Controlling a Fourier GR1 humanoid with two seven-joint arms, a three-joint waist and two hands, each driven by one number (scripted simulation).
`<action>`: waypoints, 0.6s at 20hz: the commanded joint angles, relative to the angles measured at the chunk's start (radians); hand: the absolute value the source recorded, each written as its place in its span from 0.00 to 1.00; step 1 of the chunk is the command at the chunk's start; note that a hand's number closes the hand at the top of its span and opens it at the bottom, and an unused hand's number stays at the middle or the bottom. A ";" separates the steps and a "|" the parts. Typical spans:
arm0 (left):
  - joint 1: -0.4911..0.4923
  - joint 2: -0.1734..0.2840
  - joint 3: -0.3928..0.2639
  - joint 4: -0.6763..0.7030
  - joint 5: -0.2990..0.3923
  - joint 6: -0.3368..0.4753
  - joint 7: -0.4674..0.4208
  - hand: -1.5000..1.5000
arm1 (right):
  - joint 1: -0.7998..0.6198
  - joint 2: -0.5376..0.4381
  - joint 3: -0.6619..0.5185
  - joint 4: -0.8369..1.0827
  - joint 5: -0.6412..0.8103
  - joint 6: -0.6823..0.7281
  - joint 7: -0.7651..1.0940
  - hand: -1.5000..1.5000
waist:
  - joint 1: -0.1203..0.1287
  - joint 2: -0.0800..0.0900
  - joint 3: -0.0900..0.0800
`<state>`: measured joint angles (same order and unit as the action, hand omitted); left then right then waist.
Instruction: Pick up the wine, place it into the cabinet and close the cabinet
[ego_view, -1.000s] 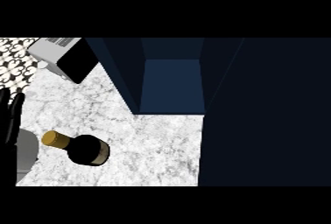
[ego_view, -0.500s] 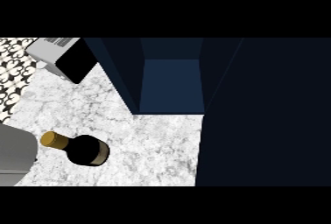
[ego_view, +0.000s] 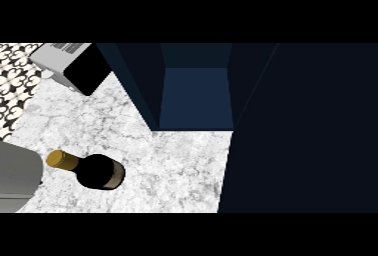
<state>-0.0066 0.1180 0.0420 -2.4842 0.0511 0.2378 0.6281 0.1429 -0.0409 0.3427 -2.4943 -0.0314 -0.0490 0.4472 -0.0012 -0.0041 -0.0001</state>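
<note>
- Grey object (ego_view: 16, 177): stands at the lower left edge, just beside the bottle's cork; the left hand is out of view, so whether the fingers are open or holding anything cannot be told. No right hand shows either.
- Wine bottle (ego_view: 93, 170): stands on the marble desk (ego_view: 173, 165) at lower left, gold cork tilted toward the grey object, dark body toward the cabinet. Nothing visible grips it, so the pick-up appears not yet done.
- Toaster (ego_view: 72, 65): sits at the upper left, well apart from the bottle and beside the cabinet's left wall; a lift should steer clear of it.
- Cabinet (ego_view: 196, 95): open, its blue interior facing the desk; its dark door (ego_view: 303, 130) swings out along the right.
- Suggested handling: grasp the body low rather than the cork, carry the bottle upright, and enter between the side wall and door before closing.
</note>
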 joint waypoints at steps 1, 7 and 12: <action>-0.045 0.042 0.053 -0.133 0.033 0.022 0.123 0.00 | -0.002 -0.016 0.020 -0.151 0.054 -0.026 0.091 0.00 | 0.000 0.000 0.000; 0.015 -0.017 -0.036 -0.100 -0.057 0.031 0.055 0.00 | -0.050 -0.039 0.022 -0.153 0.070 -0.070 0.138 0.00 | -0.002 0.000 0.000; 0.025 -0.020 -0.032 -0.061 -0.059 0.027 0.036 0.00 | -0.090 -0.040 0.088 -0.167 0.127 -0.126 0.191 0.00 | -0.004 0.000 0.000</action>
<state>-0.0092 0.1254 0.0503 -2.4809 0.0283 0.2583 0.6749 0.0324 -0.0594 0.4076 -2.5038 -0.0022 -0.1589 0.5715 -0.0033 -0.0052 -0.0009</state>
